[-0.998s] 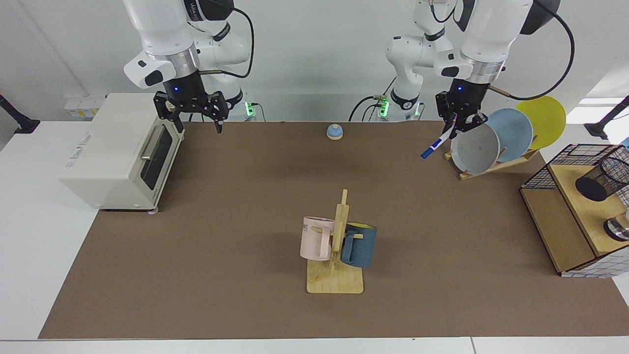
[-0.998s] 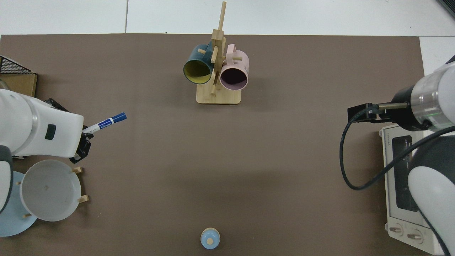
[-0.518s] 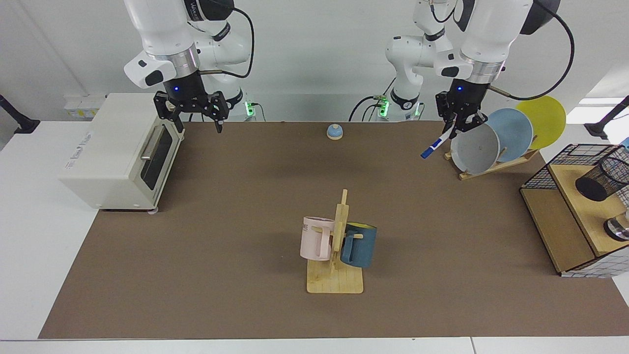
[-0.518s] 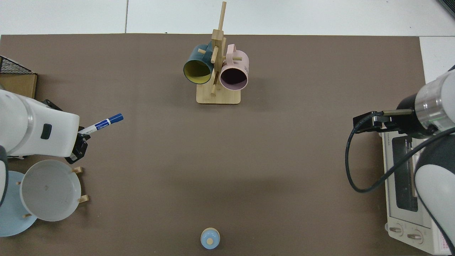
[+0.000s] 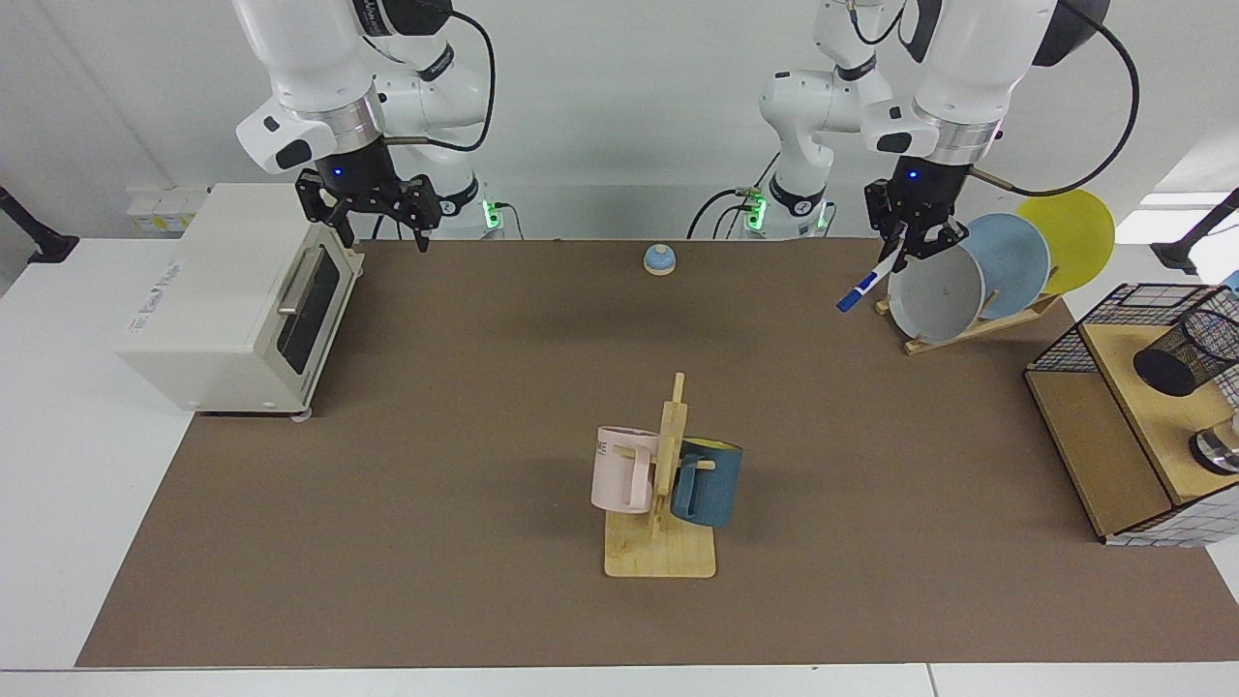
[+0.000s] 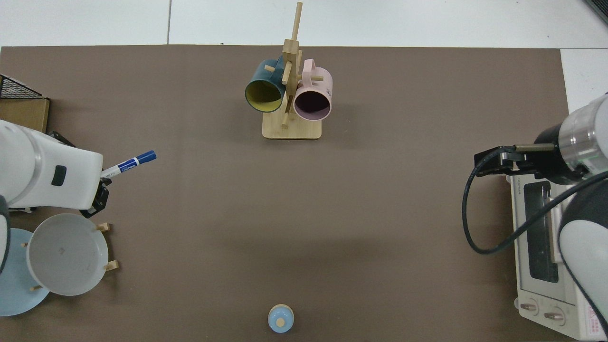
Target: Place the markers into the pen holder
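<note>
The left claw [image 5: 908, 244] grips a white-barrelled, blue-capped marker [image 5: 864, 287] beside racked round plates [image 5: 937, 292]. The black wire-mesh pen holder [image 5: 1187, 355] stands well apart. The right claw [image 5: 370, 215] hangs open above the white toaster oven [image 5: 227, 295].

mat centre: bare | obstacles: mug tree [image 5: 668, 484] mid-table, plate rack [image 5: 978, 281] beside pen holder [image 5: 1186, 353]

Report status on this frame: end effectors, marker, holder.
Left end effector shut on the blue-capped white marker, aloft by the plate rack. Right end effector open, waiting above the toaster oven. Black wire-mesh pen holder on the wooden shelf, unobstructed.
</note>
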Motion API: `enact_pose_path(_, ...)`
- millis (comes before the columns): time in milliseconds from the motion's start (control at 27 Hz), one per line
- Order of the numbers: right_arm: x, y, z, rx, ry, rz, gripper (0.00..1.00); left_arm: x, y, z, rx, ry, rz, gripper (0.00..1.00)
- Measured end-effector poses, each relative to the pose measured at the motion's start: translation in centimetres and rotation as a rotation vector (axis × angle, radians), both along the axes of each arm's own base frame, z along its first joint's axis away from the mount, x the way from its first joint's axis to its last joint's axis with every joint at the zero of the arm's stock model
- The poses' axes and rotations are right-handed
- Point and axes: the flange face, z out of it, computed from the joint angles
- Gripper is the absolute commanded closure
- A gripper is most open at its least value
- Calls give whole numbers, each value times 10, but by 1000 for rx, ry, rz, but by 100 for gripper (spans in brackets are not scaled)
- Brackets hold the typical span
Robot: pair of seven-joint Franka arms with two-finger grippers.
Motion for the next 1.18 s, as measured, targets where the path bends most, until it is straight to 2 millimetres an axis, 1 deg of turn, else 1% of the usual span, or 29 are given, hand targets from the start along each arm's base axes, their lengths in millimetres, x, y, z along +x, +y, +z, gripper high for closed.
enact_pose_path(148, 0, -2, 1, 0, -2, -4, 0, 1, 9, 4, 58, -11, 2, 100)
enact_pose_path(296, 0, -2, 1, 1, -3, -4, 0, 4, 30, 8, 112, -16, -18, 100)
enact_pose_path(370, 0, -2, 1, 1, -3, -4, 0, 7, 50, 11, 135, -13, -41, 100)
enact_pose_path(481, 0, -2, 1, 1, -3, -4, 0, 10, 91, 18, 181, 0, -97, 100)
enact_pose_path(592, 0, -2, 1, 1, -3, -4, 0, 12, 128, 24, 235, 18, -152, 100)
enact_pose_path(703, 0, -2, 1, 1, -3, -4, 0, 13, 159, 30, 313, 44, -217, 100)
enact_pose_path(814, 0, -2, 1, 1, -3, -5, 0, 17, 176, 39, 412, 71, -293, 100)
enact_pose_path(961, 0, -2, 1, 1, -3, -5, 0, 25, 187, 50, 516, 95, -363, 100)
enact_pose_path(1035, 0, -2, 1, 1, -3, -5, 0, 28, 197, 53, 548, 99, -389, 100)
enact_pose_path(1183, 0, -2, 1, 1, -3, -5, 0, 33, 229, 56, 598, 99, -458, 100)
